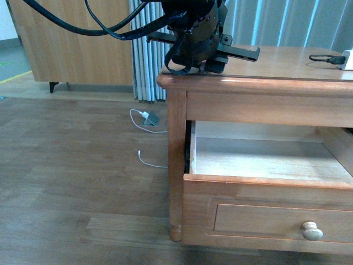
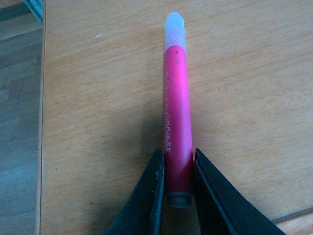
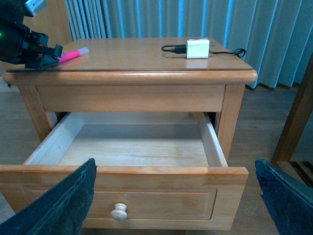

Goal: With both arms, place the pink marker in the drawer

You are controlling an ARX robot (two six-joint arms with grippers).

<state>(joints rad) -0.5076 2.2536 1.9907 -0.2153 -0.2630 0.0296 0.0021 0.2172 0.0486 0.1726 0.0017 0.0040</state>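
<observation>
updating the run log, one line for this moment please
left gripper: shut on pink marker at cabinet top | right gripper: open, facing drawer | drawer: open, marker not inside

We are clamping the thin fingers of our left gripper (image 2: pixel 177 161) onto one end of the pink marker (image 2: pixel 176 98), with our left arm (image 1: pixel 193 33) crouching low. We are holding the fingers of our right gripper (image 3: pixel 173 164) spread wide apart.

text check | pink marker (image 2: pixel 176 98) | pale lettering is running along the barrel | too blurred, nothing is reading clearly
</observation>
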